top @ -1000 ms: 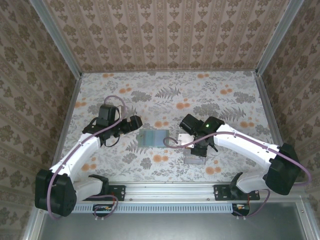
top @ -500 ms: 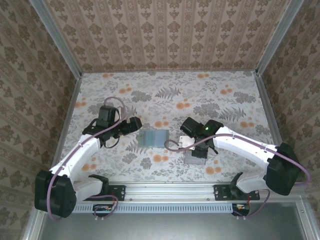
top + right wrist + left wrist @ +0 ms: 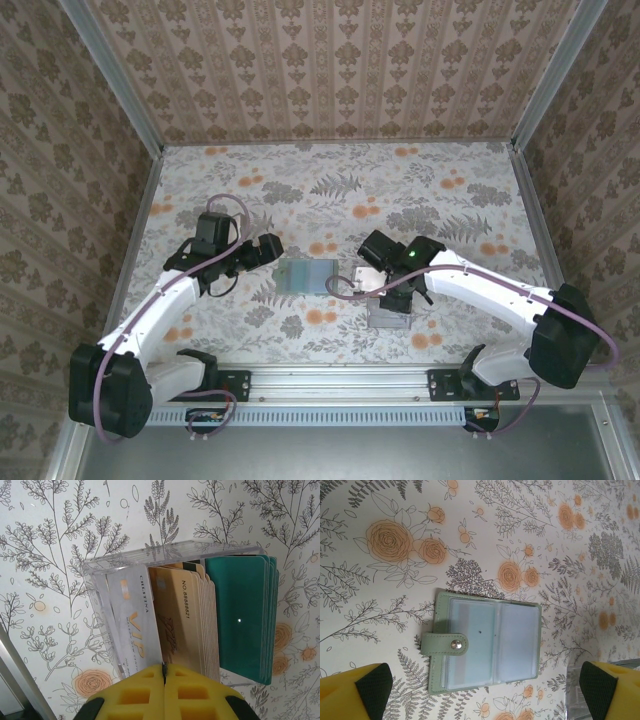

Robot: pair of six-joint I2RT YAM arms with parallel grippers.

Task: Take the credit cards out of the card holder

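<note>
A clear plastic tray (image 3: 100,580) sits on a tablecloth (image 3: 340,190) printed with grey ferns and orange roses, toward the slotted aluminium rail (image 3: 340,378) at the near edge, with brown damask-patterned wallpaper panels (image 3: 330,70) enclosing the other three sides.

Table (image 3: 400,190), contents.
- Card holder (image 3: 305,275): lies flat and open, midway between the left and right edges, nearer the near edge than the far one.
- Tray (image 3: 388,316): right of the card holder, apart from it, slightly closer to the near edge.
- In the tray: cards on edge in a row, VIP card (image 3: 134,625) at one end, numbered cards (image 3: 182,625) in the middle, plain stack (image 3: 240,620) at the other end.
</note>
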